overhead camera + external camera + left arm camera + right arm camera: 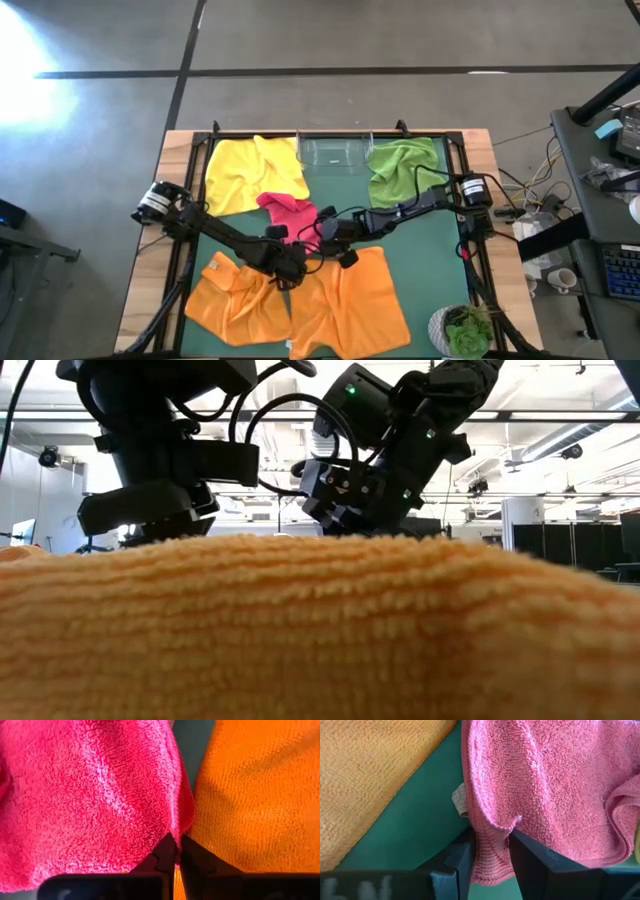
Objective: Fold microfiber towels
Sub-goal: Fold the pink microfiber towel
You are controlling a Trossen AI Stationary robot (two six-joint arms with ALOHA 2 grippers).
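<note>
The pink towel [288,212] lies crumpled mid-table on the green mat, between the yellow towel [253,172] and the green towel [405,170] at the far side. Two orange towels [235,300] [350,300] lie spread at the near side. Both arms meet at the pink towel's near end. My left gripper [295,268] [177,857] is shut at its edge, beside an orange towel [250,795]. My right gripper [322,238] [492,862] is part open around a pink bunch. In the low view an orange towel [320,630] hides both grippers' fingertips. My left gripper pinches the pink towel's edge [179,827] between its two shut fingers, only a thin bit of cloth at their tips. The fingers slant steeply down. The towel lies slack on the mat beyond them. My right gripper has a bunched fold of the pink towel's hemmed edge [492,845] between its two fingers [462,862], more than one layer. The fingers slant down from the table's right. The cloth puckers between them and the rest lies slack on the mat.
A clear plastic tray [333,152] stands at the far middle between the yellow and green towels. A potted plant [465,330] sits at the near right corner. Bare green mat [425,260] shows at the right.
</note>
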